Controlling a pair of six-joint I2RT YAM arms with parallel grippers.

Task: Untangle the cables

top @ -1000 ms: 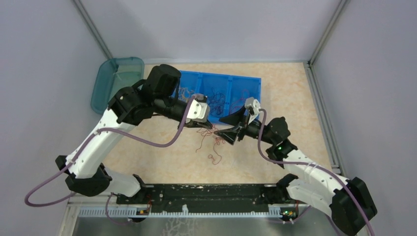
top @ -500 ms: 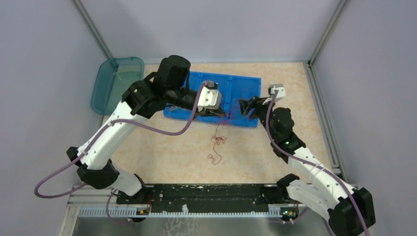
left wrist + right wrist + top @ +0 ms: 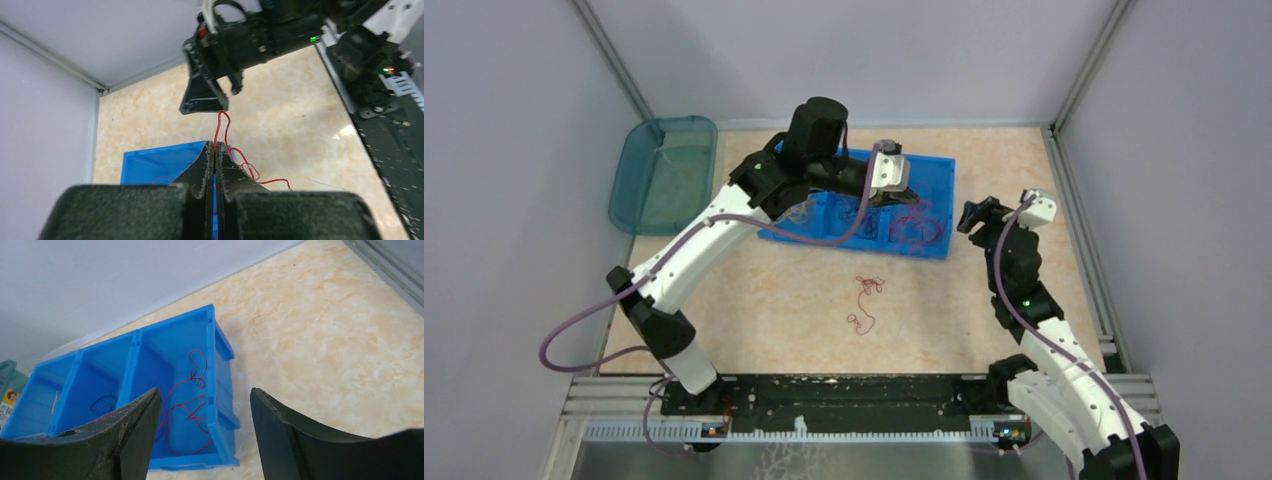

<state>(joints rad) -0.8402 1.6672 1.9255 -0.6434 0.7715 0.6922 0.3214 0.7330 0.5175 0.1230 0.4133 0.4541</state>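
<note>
Three pale lilac walls [image 3: 864, 60] enclose a beige marbled tabletop [image 3: 754, 300]. Near centre lies a loose red curly wire [image 3: 865, 300]. Farther off, the right gripper [image 3: 205, 395] hangs wide-jawed just right of a blue three-compartment plastic tray [image 3: 936, 172]; the left gripper [image 3: 215, 150], over its right compartment, is clamped on another thin red wire [image 3: 220, 125].

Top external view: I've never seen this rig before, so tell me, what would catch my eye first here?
The blue three-compartment tray at the far middle of the table stands out, with the left tool shut on a thin red cable over its right-hand end. A second red cable lies loose on the table in front of it, and the right tool hangs open beside the tray's right end.
</note>
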